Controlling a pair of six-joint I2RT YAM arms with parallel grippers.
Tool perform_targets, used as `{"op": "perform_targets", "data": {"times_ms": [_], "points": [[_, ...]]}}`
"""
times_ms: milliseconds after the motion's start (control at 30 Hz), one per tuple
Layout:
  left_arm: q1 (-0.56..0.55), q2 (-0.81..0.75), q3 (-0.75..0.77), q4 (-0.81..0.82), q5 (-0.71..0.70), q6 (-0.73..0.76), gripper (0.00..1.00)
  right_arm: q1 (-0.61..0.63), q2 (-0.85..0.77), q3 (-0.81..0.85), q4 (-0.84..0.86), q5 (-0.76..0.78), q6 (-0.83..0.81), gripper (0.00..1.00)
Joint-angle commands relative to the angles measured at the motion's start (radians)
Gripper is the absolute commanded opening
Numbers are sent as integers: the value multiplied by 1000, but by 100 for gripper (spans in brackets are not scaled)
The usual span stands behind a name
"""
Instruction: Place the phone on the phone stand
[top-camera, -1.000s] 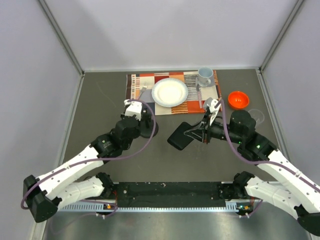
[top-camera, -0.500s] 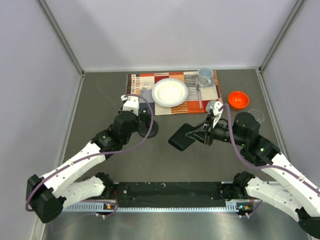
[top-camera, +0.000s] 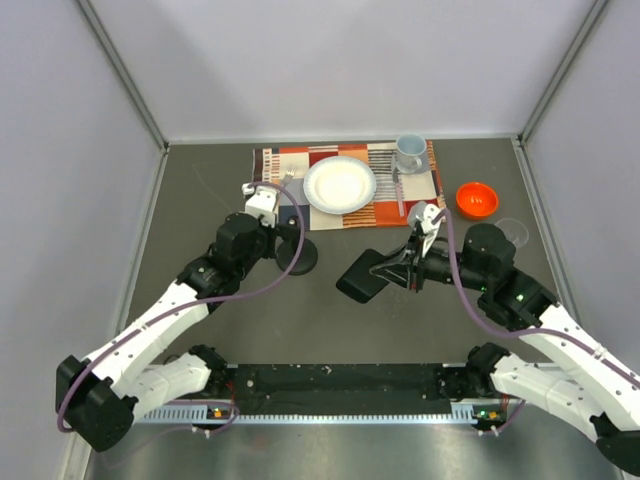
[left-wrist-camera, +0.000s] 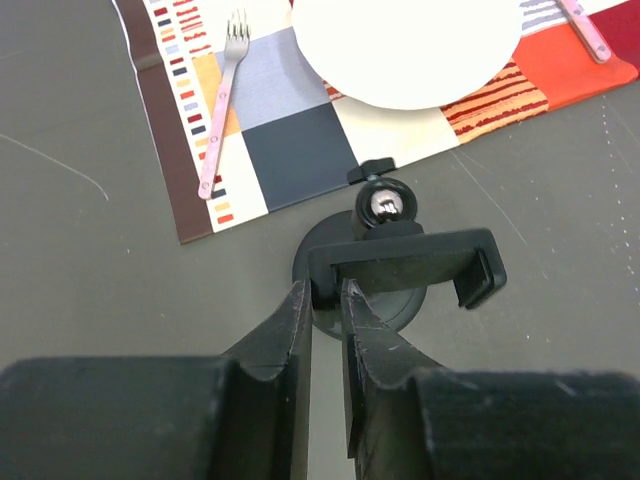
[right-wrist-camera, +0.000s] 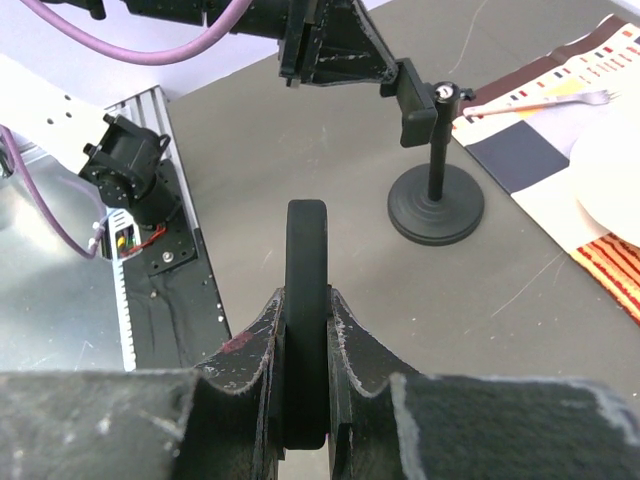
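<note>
Left jaws pinch the cradle of the phone stand (left-wrist-camera: 400, 262); right jaws clamp the phone (right-wrist-camera: 305, 300).

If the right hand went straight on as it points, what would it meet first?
Its phone would pass beside the phone stand, not hit it; the left arm looks next in line, though depth is unclear.

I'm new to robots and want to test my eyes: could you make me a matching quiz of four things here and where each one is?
1 phone
2 phone stand
3 fork
4 orange bowl

A on the table, right of the placemat
B gripped by the left pincer
C lying on the placemat
D clamped in the right pincer

Pairs: 1-D, 2-B, 3-C, 4-A
</note>
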Motion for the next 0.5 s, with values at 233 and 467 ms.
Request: {"op": "perform_targets", "data": {"times_ms": [233,467], "points": [[13,31,-14,97,174,54,0,-5,78,57,125,-64,0,0],[13,-18,-3,52,443,91,0,-5,106,52,184,-127,18,0]]}}
